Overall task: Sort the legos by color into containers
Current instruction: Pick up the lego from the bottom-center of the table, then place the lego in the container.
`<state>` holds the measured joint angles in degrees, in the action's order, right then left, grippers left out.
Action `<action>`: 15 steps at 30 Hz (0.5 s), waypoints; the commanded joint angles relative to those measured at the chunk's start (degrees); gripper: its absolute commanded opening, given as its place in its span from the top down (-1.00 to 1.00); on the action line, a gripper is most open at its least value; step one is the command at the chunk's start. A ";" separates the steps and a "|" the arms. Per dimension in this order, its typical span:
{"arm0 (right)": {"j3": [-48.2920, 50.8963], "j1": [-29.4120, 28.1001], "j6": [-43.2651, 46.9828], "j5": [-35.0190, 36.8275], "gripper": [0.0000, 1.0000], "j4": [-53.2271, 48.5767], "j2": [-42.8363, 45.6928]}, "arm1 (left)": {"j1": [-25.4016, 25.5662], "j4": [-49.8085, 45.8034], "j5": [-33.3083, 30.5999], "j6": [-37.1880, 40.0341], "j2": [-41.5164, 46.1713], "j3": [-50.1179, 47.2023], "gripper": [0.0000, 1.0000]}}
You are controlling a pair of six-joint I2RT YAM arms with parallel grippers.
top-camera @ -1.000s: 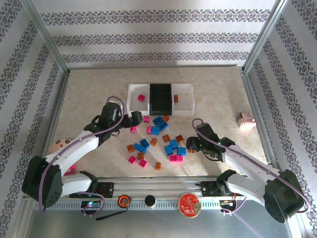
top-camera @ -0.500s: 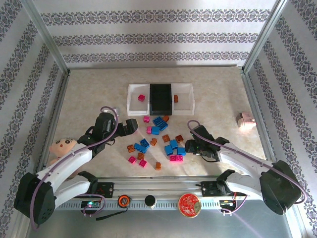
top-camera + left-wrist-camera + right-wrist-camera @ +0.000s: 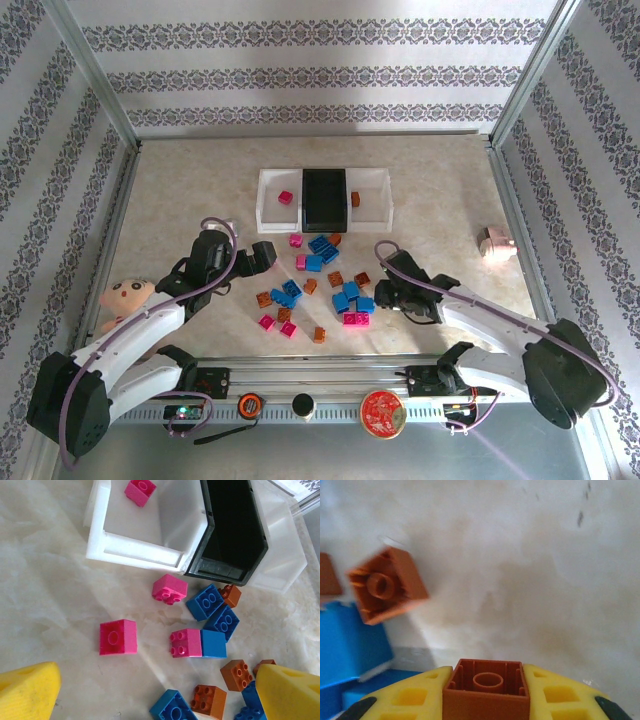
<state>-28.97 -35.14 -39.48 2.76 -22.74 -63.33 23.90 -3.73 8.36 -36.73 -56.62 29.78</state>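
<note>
On the desk [image 3: 440, 190], three trays: left white tray [image 3: 268, 210], black tray [image 3: 324, 222], right white tray [image 3: 380, 222]. One magenta brick [image 3: 286, 198] sits in the left tray and one orange brick [image 3: 355, 199] in the right. About twenty studded loose legos [image 3: 318, 285] lie nearby. The right gripper [image 3: 383, 297] is clenched on an orange-brown brick [image 3: 486, 682]. The left gripper [image 3: 268, 253] is released. A doll [image 3: 125, 297] lies far left and a pink lump [image 3: 493, 243] far right.

beige marbled table [image 3: 440, 200], three trays [image 3: 272, 210] side by side, scattered legos [image 3: 322, 248], doll [image 3: 125, 296] left, pink lump [image 3: 494, 243] right
</note>
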 commanded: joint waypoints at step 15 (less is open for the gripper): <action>-44.39 11.40 15.92 5.62 0.50 5.79 -36.03 | -0.18 -5.10 -3.29 -1.63 7.95 -3.75 -0.99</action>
<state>-67.83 -24.91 -26.68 5.15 -16.05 -94.48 23.90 -5.52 6.42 -37.50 -50.85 27.33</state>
